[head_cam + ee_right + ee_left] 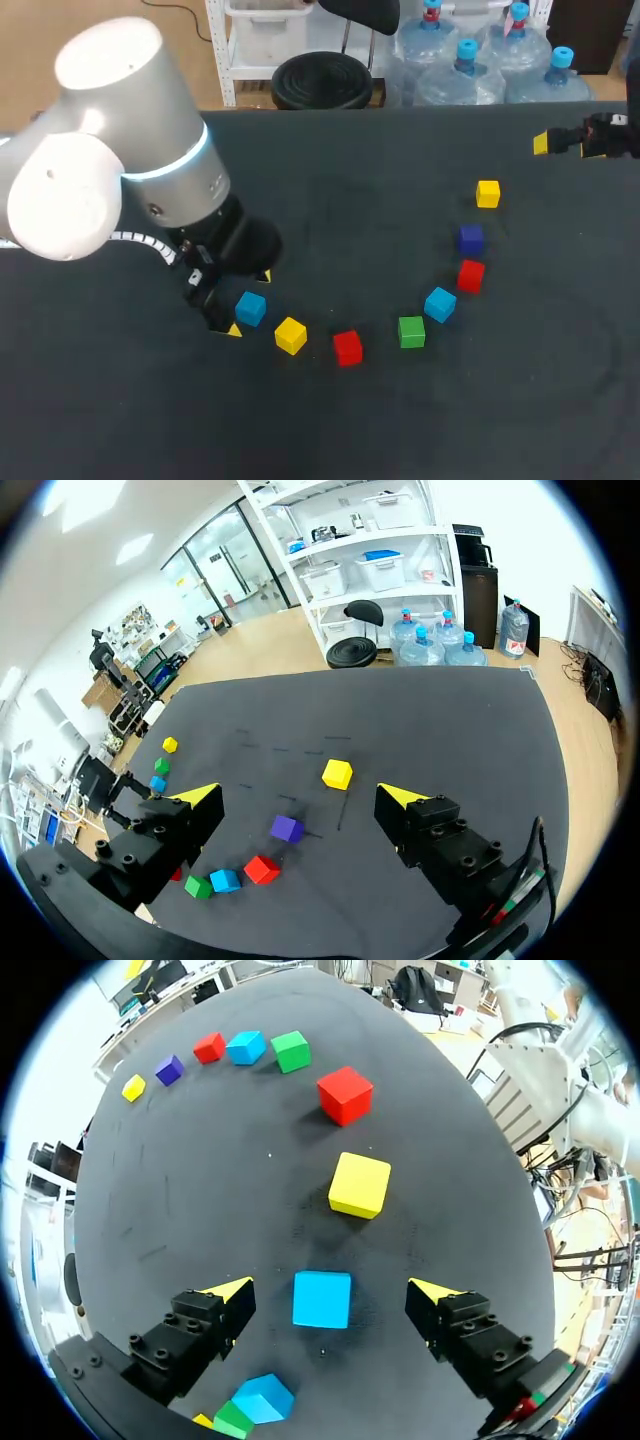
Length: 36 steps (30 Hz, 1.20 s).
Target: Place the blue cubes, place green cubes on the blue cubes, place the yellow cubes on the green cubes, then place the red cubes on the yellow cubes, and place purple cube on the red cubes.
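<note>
dark table [400, 430] under me: my left gripper [331, 1290] stands with fingers apart, a blue cube [322, 1300] between them, touching neither. my right gripper [297, 796], fingers also spread, hangs with a yellow cube [337, 773] ahead.

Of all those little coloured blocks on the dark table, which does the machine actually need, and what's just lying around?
Part of the job: three blue cubes, two green cubes, three yellow cubes, two red cubes, one purple cube.
Just there: the dark table top that carries them.

cubes [411, 331] — arc across table [330, 430] | blue cube [322, 1299] between tips of left tool [332, 1290]
</note>
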{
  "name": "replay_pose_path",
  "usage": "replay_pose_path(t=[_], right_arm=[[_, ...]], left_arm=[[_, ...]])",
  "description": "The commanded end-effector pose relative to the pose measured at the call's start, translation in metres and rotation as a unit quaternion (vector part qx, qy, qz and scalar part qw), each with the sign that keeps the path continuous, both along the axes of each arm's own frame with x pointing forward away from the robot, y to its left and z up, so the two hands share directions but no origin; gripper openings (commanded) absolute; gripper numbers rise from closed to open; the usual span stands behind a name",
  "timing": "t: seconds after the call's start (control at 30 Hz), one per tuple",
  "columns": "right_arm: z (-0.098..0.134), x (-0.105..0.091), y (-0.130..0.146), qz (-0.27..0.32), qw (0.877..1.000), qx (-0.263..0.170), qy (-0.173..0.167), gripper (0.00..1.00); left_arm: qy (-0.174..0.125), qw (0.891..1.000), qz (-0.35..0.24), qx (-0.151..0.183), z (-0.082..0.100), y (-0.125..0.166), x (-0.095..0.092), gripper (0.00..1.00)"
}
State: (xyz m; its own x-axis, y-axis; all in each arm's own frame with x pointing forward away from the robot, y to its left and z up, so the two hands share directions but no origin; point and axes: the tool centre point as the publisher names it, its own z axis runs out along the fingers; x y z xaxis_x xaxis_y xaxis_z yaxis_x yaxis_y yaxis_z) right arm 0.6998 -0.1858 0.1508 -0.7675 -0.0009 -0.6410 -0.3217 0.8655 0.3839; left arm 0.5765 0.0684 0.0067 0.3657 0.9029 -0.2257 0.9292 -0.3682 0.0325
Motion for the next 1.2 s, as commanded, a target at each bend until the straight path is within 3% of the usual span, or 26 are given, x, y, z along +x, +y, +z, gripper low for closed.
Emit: replay_pose_path(t=[0.03,0.17,0.3,0.4,0.67,0.73,0.83,0.87,1.03,1.2], right_arm=[[0.0,0.0,0.001,-0.001,1.0,-0.001,0.0,1.0],[0.0,0.0,0.001,-0.001,1.0,-0.001,0.0,1.0],[0.0,0.0,0.001,-0.001,1.0,-0.001,0.0,1.0],[0.0,0.0,0.001,-0.001,1.0,-0.001,0.0,1.0],[0.0,0.0,0.001,-0.001,1.0,-0.001,0.0,1.0],[0.0,0.0,0.001,-0.001,1.0,-0.001,0.0,1.0],[0.0,0.0,0.001,-0.001,1.0,-0.001,0.0,1.0],[0.0,0.0,0.001,-0.001,1.0,-0.001,0.0,1.0],[0.0,0.0,0.001,-0.001,1.0,-0.001,0.0,1.0],[0.0,0.0,0.001,-0.001,1.0,-0.001,0.0,1.0]], left_arm=[[0.003,1.0,-0.004,-0.001,-0.004,0.001,0.003,1.0],[0.004,1.0,-0.005,0.0,-0.004,0.002,0.005,0.98],[0.007,1.0,-0.008,0.004,-0.005,0.002,0.007,0.82],[0.009,1.0,-0.009,0.006,-0.005,0.002,0.008,0.53],[0.015,1.0,-0.011,0.008,-0.007,-0.001,0.009,0.45],[0.015,1.0,-0.011,0.008,-0.006,-0.002,0.01,0.39],[0.015,1.0,-0.011,0.009,-0.005,-0.003,0.011,0.19],[0.016,1.0,-0.011,0.009,-0.005,-0.004,0.012,0.0],[0.015,1.0,-0.013,0.01,-0.001,-0.008,0.014,0.0],[0.002,1.0,-0.016,0.01,0.018,-0.016,0.023,0.0]])
